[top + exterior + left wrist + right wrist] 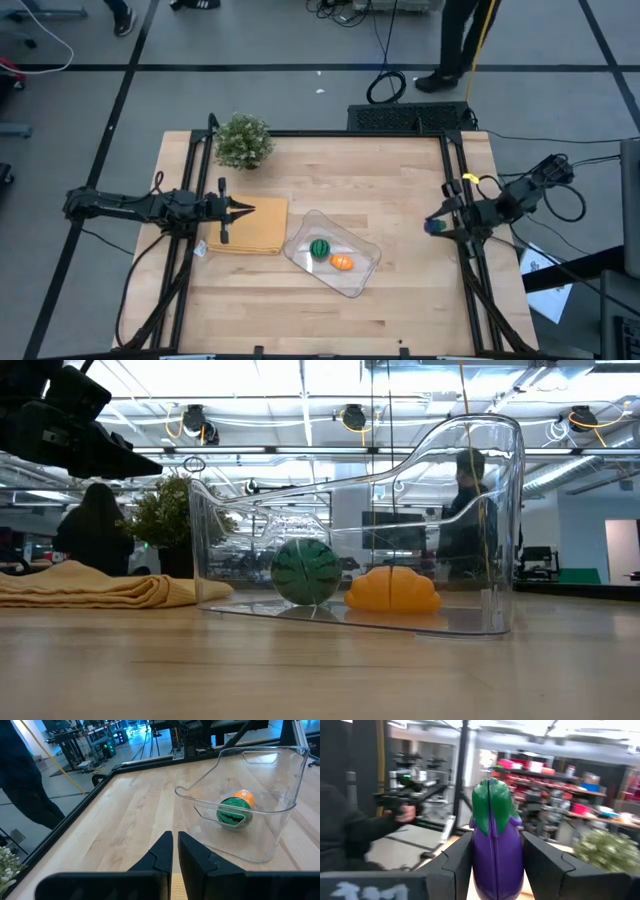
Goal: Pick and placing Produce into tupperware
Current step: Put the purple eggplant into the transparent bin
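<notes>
Fingers of the right gripper (497,865) clamp a purple toy eggplant (496,847) by its middle at the table's right edge, well apart from the clear container (362,272), which already holds 2 pieces, a green ball (319,248) and an orange one (342,263). The eggplant looks light, hard and smooth, so it could slip; a mid-body hold suits it. The left gripper (173,852) waits shut over the tan cloth (262,235).
</notes>
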You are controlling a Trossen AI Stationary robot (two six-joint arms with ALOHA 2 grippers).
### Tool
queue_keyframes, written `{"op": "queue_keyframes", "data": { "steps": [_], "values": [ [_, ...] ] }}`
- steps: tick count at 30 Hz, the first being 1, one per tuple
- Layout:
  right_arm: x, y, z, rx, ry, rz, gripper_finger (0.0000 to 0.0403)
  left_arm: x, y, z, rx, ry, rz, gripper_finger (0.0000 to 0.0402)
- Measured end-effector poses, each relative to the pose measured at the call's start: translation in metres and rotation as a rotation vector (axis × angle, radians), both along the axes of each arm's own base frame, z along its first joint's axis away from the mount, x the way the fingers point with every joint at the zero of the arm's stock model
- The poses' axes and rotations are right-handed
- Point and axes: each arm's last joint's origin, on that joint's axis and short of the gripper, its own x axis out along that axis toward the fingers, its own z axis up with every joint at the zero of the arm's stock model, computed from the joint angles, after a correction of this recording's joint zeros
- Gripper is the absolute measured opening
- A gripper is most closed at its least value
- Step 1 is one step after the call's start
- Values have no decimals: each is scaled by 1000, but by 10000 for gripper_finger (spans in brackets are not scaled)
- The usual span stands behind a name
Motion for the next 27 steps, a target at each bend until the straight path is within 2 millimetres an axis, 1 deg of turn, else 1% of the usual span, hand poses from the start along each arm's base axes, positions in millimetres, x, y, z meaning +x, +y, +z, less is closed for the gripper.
{"op": "queue_keyframes", "data": {
  "steps": [2, 4, 11, 17, 25, 27],
  "values": [
    [-2, 0, -2, 0, -5, 18, 145, 0, 0, 0, 0, 0, 0, 33],
    [-1, -2, -5, 3, 1, -1, 145, 0, 0, 0, 0, 0, 0, 33],
    [6, -11, -13, 40, 12, -154, 145, 0, 0, 1, 2, -7, 10, 33],
    [10, -20, -15, 60, 7, -256, 145, 0, 1, 1, 4, -7, 18, 33],
    [12, -24, -15, 67, 4, -223, 145, 0, 1, 1, 4, -7, 18, 33],
    [13, -23, -19, 77, -10, -221, 145, 0, 1, 1, 4, -6, 18, 33]
  ]
}}
